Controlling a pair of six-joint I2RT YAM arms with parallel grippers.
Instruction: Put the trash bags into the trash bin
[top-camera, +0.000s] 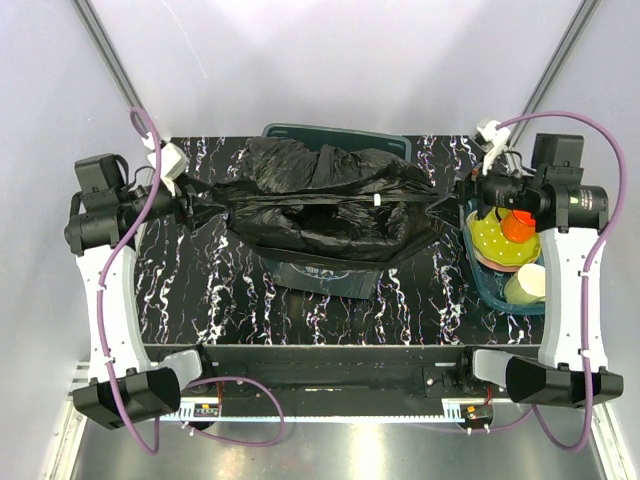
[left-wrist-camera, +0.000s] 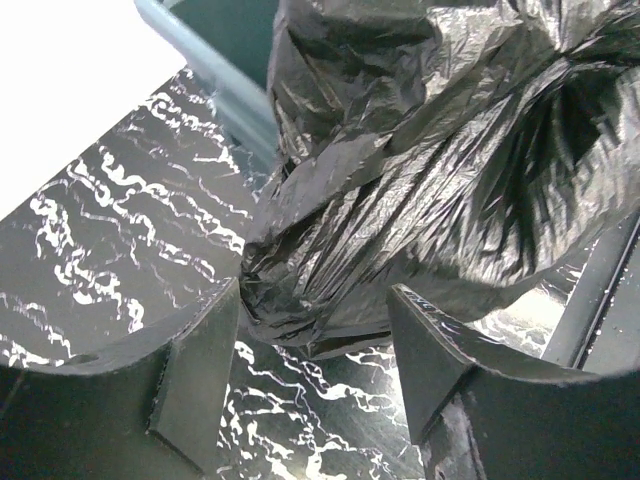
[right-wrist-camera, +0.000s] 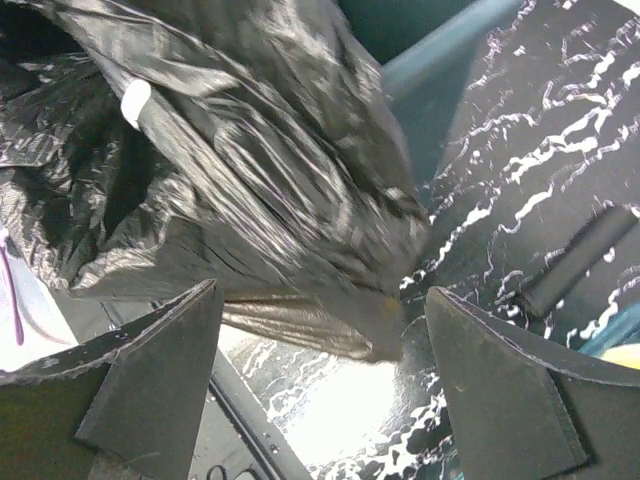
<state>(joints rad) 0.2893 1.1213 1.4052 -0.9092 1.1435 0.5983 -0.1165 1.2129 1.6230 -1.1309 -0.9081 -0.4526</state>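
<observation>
Left tool (left-wrist-camera: 315, 375) wide, film between jaws ungripped | right tool (right-wrist-camera: 325, 385) wide | risk: trash bag (top-camera: 325, 205) slides off trash bin (top-camera: 325, 272).

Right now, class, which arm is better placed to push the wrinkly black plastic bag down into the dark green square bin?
Left, narrowly. The left claw has bag film bunched between its open fingers; the right claw is also open, with film only at its mouth. The bin sits centred between them.
</observation>
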